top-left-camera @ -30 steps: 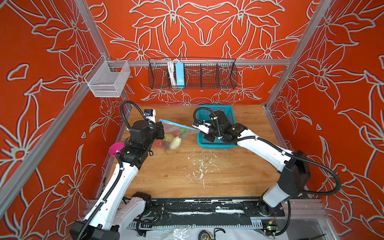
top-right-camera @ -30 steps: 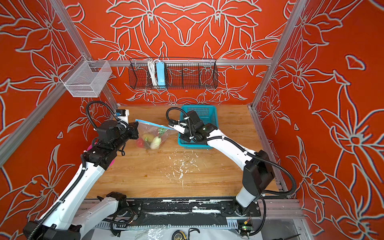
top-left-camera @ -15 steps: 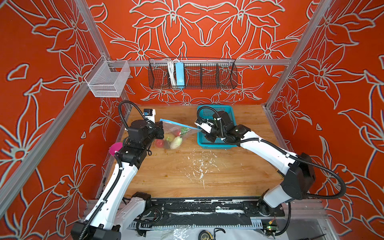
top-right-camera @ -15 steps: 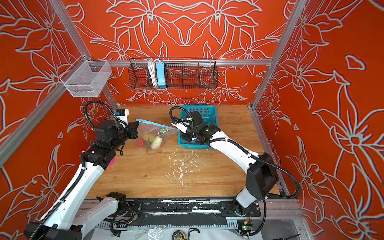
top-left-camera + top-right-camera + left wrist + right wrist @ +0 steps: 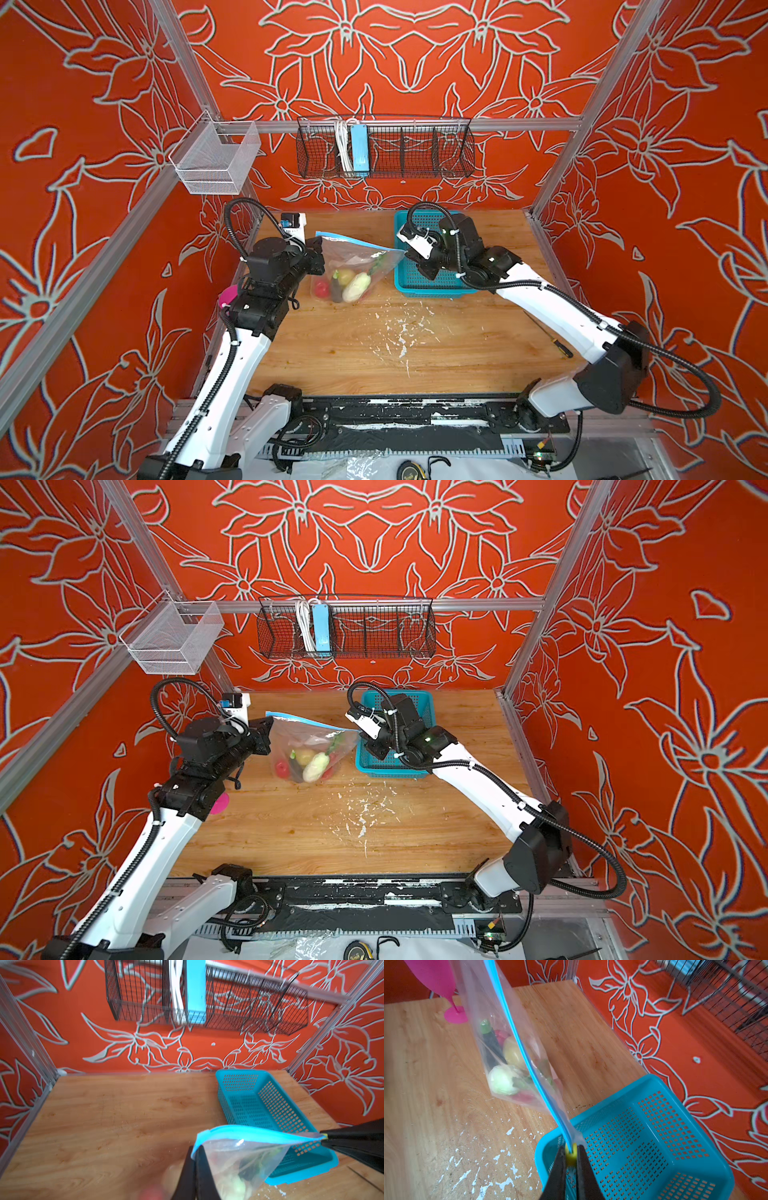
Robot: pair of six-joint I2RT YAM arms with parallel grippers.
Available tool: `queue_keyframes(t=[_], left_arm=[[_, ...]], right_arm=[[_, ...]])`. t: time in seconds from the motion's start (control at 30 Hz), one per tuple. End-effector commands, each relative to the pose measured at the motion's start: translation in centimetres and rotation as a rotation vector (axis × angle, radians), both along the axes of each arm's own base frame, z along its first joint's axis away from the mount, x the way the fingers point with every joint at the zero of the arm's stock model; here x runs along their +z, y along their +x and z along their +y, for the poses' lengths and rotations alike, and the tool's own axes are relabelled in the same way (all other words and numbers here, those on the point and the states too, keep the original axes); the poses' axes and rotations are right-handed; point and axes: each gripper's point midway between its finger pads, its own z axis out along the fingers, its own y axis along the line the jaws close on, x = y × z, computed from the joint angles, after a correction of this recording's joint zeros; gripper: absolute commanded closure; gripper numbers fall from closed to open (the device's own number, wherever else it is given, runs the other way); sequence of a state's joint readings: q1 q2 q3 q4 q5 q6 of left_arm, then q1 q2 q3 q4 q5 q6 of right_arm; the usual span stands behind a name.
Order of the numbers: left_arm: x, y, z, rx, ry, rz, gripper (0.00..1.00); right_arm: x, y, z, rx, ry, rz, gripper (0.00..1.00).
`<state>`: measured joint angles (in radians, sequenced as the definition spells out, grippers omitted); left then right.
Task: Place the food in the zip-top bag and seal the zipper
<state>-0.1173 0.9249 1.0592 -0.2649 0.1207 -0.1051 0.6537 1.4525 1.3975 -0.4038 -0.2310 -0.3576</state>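
Task's thing: zip-top bag [image 5: 353,262], one, held up by its mouth between the two arms toward the back of the desk [image 5: 353,353]. Its loaded bottom appears to rest on the desk.
Left fingers: left gripper [image 5: 196,1148] is clamped on the bag's top corner, at one end of the zipper [image 5: 359,243].
Right fingers: right gripper [image 5: 571,1148] is clamped on the yellow slider [image 5: 571,1157], above the rim of the teal basket [image 5: 432,289].
Deciding relation: the zipper, one blue strip, runs in a slight bow from the left fingers to the right fingers, with its long axis across the desk. The slider sits at the right-hand end, so the right arm has it and the left arm anchors the opposite end.
Zipper condition: in the right wrist view the strip reads as one unbroken line with no gap. It is judged closed over the length shown. The last part at the slider is hidden by the fingers.
Next move, judged: any travel left runs along the strip, away from the left fingers. If none is left, both arms can let go.
Count in bag: white radish [image 5: 357,284], one. Dark eggplant [image 5: 336,291], one. Yellowish piece [image 5: 347,275], one. Red pieces [image 5: 321,287], two patches seen. Items behind these cannot be told.
Count elsewhere: teal basket, one. Pink goblet [image 5: 452,1015], one, at the desk's left edge. No loose food is seen on the desk.
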Motion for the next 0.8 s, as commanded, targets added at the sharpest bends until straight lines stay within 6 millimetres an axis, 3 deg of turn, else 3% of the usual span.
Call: queue_keyframes(t=[0.0,0.1,0.4,0.77], left_arm=[[4.4,-0.9,-0.3,-0.030,-0.026,-0.081,1.00],[4.9,-1.4,-0.6,-0.040,-0.077,-0.075,1.00],[4.7,-4.7,1.4,0.077,-0.208,-0.050,1.00],[1.4,-7.7,2.1,0.132,-0.302,0.036,1.00]], right_arm=[[4.8,-2.2,-0.2,0.057,0.111,-0.036,1.00],[5.8,-3.7,0.1,0.115,0.162,-0.033,1.00],[6.7,-4.6,-0.4,0.070,0.212,0.057,1.00],[6.7,-7.0,-0.6,0.103,0.282,0.116,1.00]])
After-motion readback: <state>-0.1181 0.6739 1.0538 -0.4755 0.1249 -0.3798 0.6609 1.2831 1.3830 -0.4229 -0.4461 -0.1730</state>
